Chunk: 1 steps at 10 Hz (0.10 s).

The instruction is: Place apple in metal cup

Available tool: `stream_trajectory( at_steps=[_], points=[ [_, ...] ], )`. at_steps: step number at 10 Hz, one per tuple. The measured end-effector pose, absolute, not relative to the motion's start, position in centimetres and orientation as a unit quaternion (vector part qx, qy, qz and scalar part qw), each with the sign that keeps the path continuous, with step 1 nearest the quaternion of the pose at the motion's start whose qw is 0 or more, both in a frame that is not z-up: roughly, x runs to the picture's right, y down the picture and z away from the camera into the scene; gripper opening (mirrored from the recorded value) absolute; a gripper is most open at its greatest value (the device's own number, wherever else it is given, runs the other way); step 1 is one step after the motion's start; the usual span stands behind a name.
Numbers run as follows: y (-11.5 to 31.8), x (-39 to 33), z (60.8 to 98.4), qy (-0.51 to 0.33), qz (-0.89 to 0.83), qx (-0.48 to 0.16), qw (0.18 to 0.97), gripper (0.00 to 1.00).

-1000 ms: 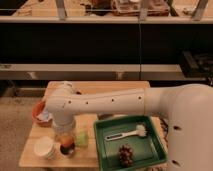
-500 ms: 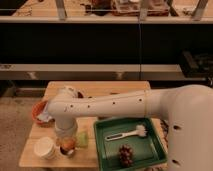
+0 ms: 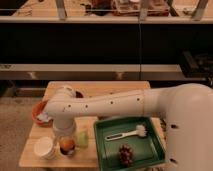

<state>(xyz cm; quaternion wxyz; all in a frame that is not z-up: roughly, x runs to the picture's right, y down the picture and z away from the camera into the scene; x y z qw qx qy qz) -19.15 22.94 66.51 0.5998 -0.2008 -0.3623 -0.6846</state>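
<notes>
The apple (image 3: pixel 66 145), small and orange-yellow, shows at the front left of the wooden table, right under my gripper (image 3: pixel 65 134). It seems to sit in the mouth of the metal cup (image 3: pixel 67 152), of which only a dark, shiny lower edge shows around the fruit. The gripper points straight down at the end of the white arm and is just above or touching the apple. Whether it still holds the apple cannot be told.
A white cup (image 3: pixel 44 147) stands just left of the apple and a pale green wedge (image 3: pixel 81 139) just right. A red-brown bowl (image 3: pixel 40 113) is at the back left. A green tray (image 3: pixel 150 151) at the right holds a white brush (image 3: pixel 127 133) and a dark lumpy item (image 3: pixel 125 154).
The arm has shifted only slightly over the front left corner. The apple stays in the same spot under the gripper.
</notes>
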Motion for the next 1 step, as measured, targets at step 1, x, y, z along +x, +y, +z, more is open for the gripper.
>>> stream_trajectory(
  at_steps=[1],
  points=[
    [22.92,-19.15,66.51,-0.362,-0.684,-0.201,0.600,0.80]
  ],
)
